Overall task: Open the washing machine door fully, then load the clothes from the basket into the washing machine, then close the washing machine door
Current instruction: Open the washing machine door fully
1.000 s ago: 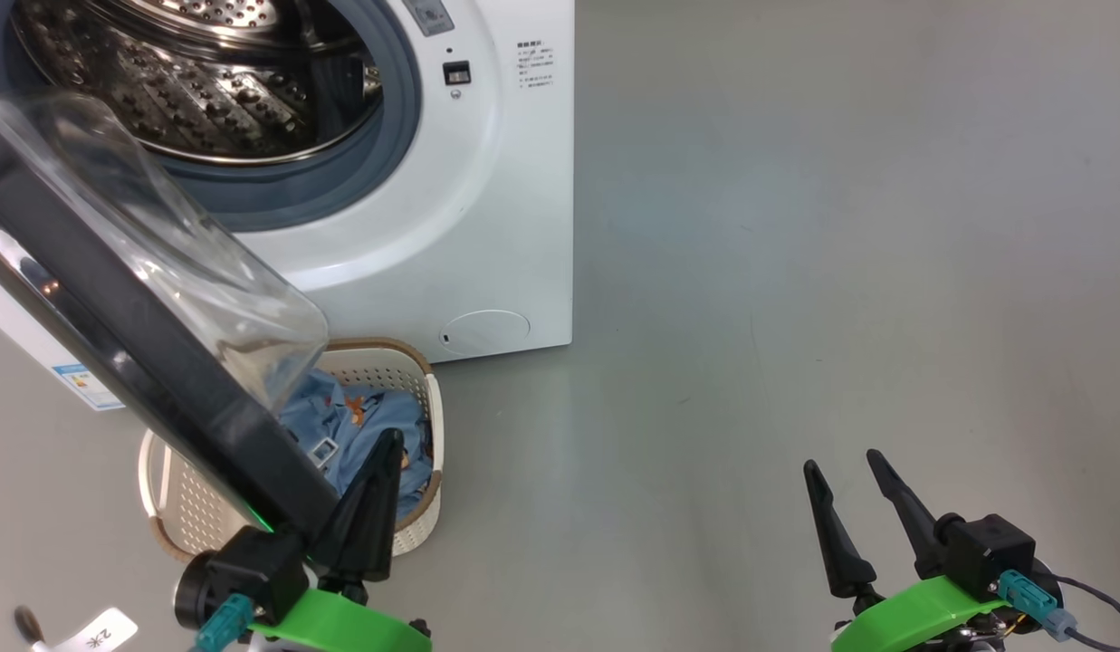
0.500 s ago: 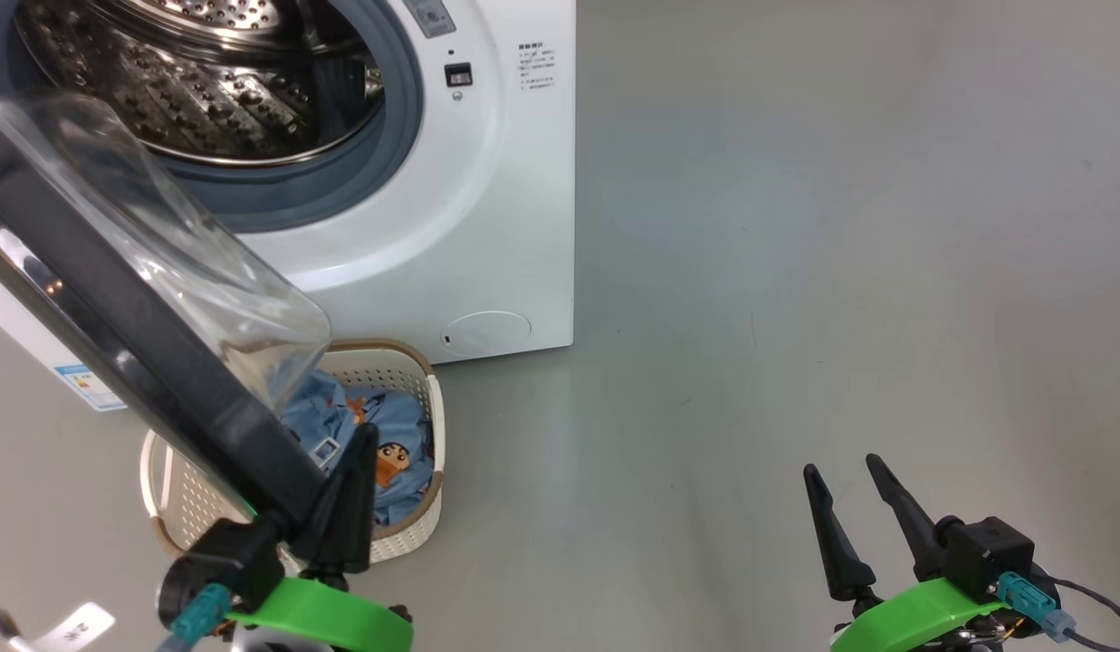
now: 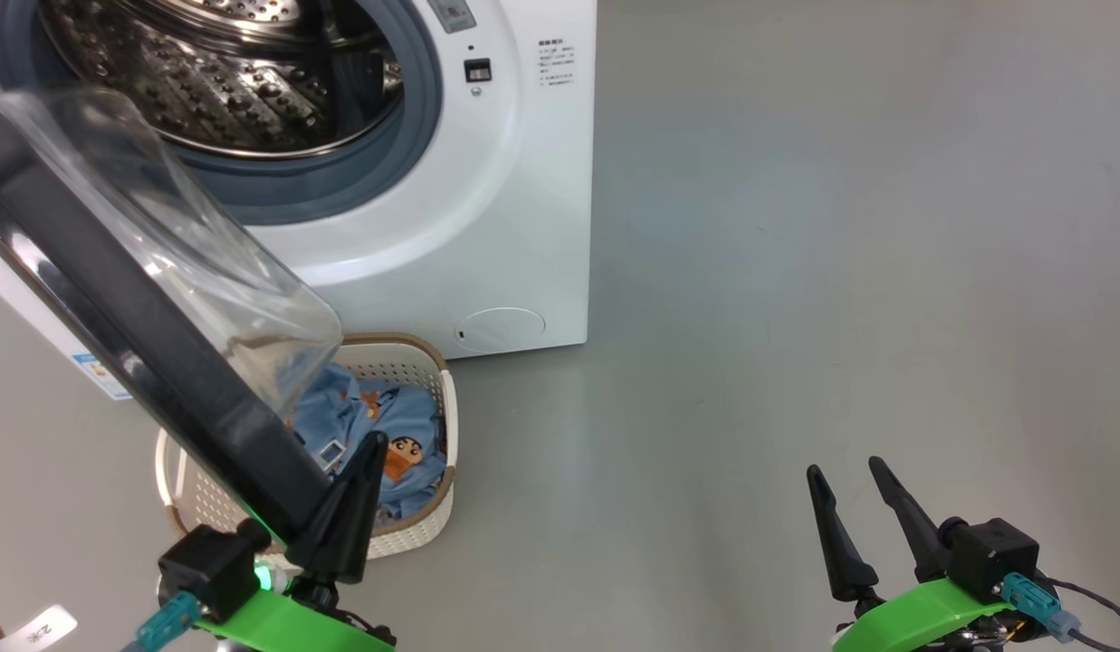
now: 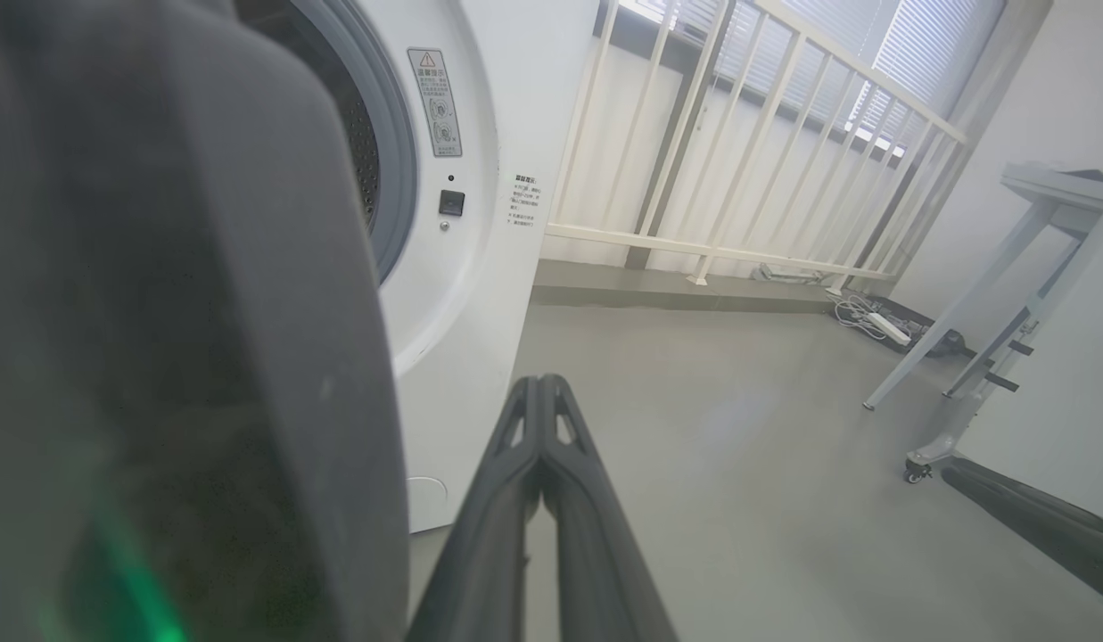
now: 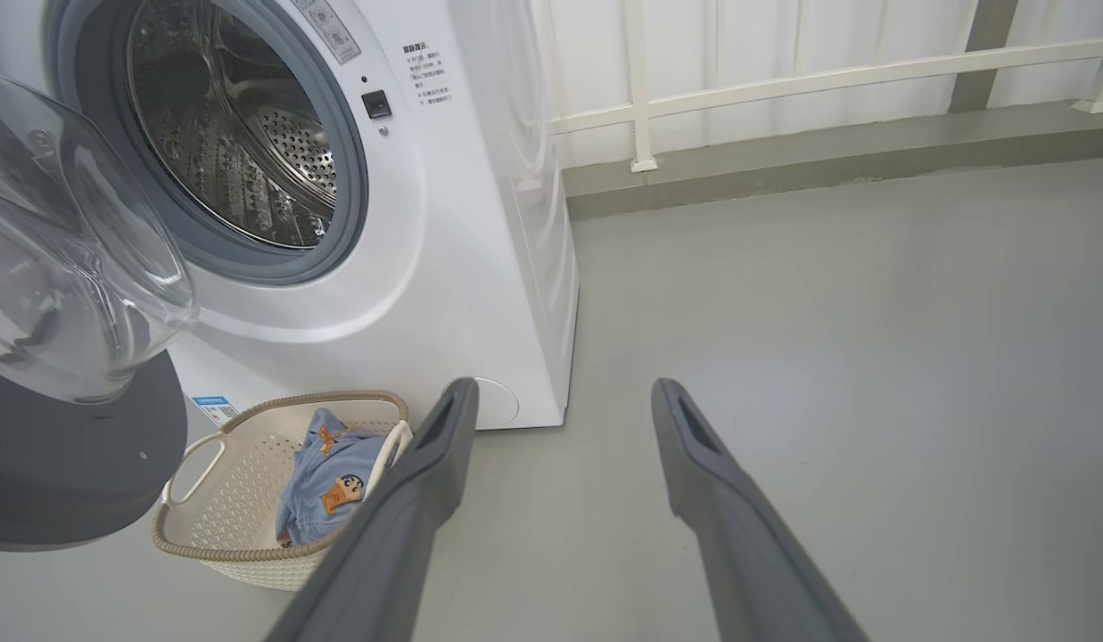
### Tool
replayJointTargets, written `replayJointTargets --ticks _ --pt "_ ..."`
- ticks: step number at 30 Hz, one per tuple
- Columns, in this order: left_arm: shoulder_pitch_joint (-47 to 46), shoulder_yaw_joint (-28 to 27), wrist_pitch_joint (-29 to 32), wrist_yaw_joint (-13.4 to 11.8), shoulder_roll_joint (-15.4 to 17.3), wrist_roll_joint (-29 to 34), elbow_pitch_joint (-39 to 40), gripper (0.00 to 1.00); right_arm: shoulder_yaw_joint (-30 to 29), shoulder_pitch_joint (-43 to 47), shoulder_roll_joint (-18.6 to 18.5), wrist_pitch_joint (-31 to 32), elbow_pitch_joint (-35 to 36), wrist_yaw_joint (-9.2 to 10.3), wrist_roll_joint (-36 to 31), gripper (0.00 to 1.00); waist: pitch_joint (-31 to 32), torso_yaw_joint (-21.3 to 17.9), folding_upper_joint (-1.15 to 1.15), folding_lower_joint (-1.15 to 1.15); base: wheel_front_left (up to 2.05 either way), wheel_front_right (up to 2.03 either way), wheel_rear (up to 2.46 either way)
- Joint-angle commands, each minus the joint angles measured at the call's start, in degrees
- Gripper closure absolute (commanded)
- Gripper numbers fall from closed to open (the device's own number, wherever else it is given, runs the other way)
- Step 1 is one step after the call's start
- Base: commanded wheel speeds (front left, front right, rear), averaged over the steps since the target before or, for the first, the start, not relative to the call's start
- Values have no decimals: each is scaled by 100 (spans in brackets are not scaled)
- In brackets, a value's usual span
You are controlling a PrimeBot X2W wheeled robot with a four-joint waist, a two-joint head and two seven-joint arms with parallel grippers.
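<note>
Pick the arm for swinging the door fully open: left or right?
Left. The left claw, shut, sits beside the edge of the door; the right claw, open, hangs far off over the floor.

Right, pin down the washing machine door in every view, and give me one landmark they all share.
Head view: washing machine door slants across the left side, from the upper left edge down towards the bottom.
Left wrist view: washing machine door is the dark blurred mass over the left third.
Right wrist view: washing machine door is at the left edge, glass bulge over dark rim.
Shared landmark: black square latch slot, right of the drum opening.
</note>
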State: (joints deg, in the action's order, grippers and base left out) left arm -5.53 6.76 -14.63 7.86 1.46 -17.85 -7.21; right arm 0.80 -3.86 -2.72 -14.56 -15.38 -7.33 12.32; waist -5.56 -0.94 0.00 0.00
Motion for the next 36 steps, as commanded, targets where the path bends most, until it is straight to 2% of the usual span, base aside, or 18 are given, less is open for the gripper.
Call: replayJointTargets --ticks 1,22,36 --pt "-55 -396 -37 -37 147 44 111 100 125 -120 -16 -44 116 -16 24 0 20 40 0 0 0 0 0" --pt "402 -772 -37 -42 143 157 382 100 121 -85 -16 -44 71 -16 61 0 46 608 0 0 0 0 0" --pt "669 -813 -37 -352 143 -7 669 100 123 -68 -16 -44 36 -16 88 0 41 1107 0 0 0 0 0"
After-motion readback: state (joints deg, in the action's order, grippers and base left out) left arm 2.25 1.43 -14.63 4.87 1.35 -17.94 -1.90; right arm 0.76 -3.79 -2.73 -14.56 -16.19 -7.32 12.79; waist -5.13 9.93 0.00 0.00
